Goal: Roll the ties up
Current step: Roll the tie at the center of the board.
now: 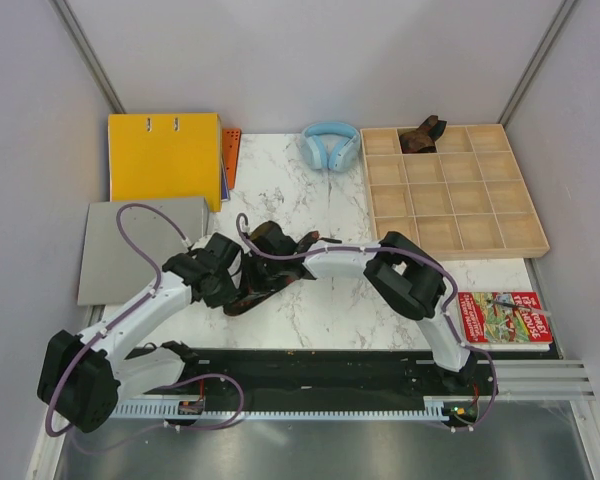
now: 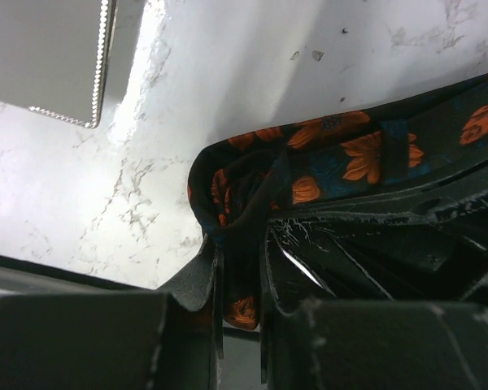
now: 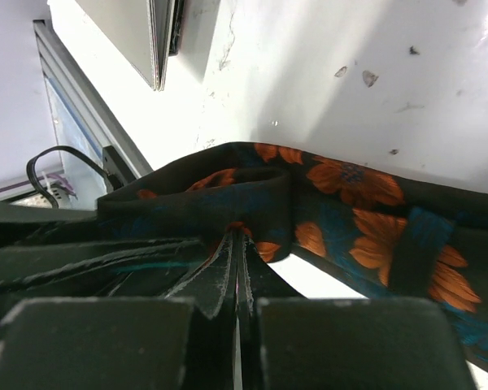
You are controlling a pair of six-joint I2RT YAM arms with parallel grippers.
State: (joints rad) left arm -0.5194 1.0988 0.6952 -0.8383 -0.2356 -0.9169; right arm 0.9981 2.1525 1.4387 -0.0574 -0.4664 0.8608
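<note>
At the upper left of the top view a yellow binder (image 1: 165, 158) is lying flat, with a small orange piece (image 1: 231, 150) showing at its right edge. Below it in the frame a gray board (image 1: 140, 248) is lying on the white marble table (image 1: 310, 195). A little left of the middle of that view, the left gripper (image 2: 242, 248) is pressing its two fingers on the patterned tie (image 2: 346, 158), a black strip with orange flowers and some blue. In the left wrist view the fabric is bending into a loose loop in front of the fingertips, and one part is going down between them. The rest is running to the right side of that frame, on the marble. Just beside it the right gripper (image 3: 237, 242) is holding its fingers together on a fold of the same tie, with nothing between the pads. Further right in the top view, light-blue headphones (image 1: 330, 145) are lying at the far edge of the marble, and a wooden tray (image 1: 485, 232) with square compartments is sitting at the upper right. The brown tie (image 1: 421, 136), rolled up, is resting in the top row, second compartment from the left. At the lower right a red book (image 1: 505, 318) is lying.
</note>
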